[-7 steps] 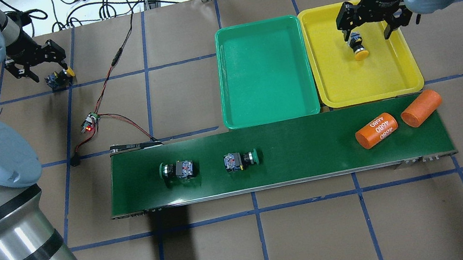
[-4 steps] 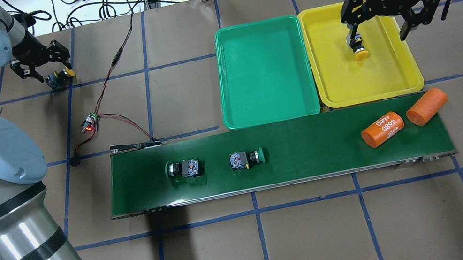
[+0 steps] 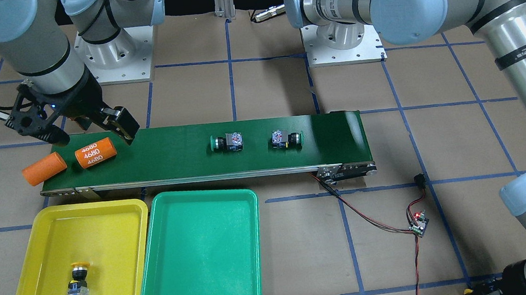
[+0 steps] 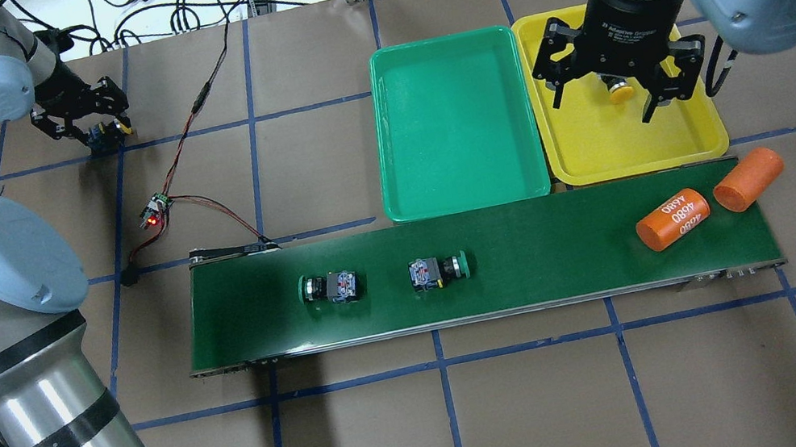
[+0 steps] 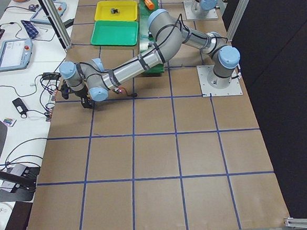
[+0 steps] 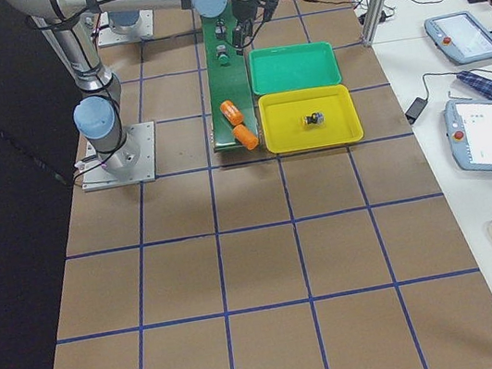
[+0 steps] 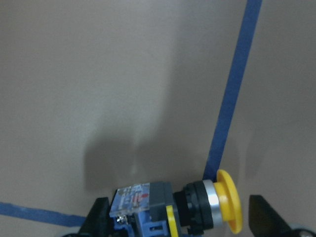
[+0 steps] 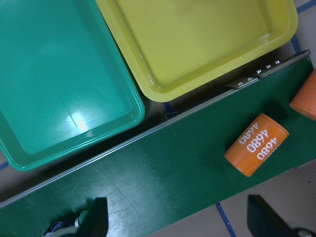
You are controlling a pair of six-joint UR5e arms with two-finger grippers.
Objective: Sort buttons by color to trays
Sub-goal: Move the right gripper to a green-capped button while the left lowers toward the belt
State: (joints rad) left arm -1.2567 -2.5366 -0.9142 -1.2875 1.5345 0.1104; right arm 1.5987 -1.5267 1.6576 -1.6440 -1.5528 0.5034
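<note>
Left gripper (image 4: 97, 127) spread astride yellow-capped black push-button (image 7: 163, 210) on brown table (image 4: 323, 171); right gripper (image 4: 602, 110) spread, empty, raised near shallow yellow plastic tray (image 4: 597, 147)

It was a robotics lab: teach pendants (image 6: 480, 136) lay on white benches (image 6: 460, 207) at right, beside a tape-gridded surface (image 6: 259, 267).

left gripper (image 4: 101, 132) sits low near the far left corner, pointing down, jaws partly apart. right gripper (image 4: 603, 108) hovers higher toward the far right corner, jaws spread wide, empty.
</note>
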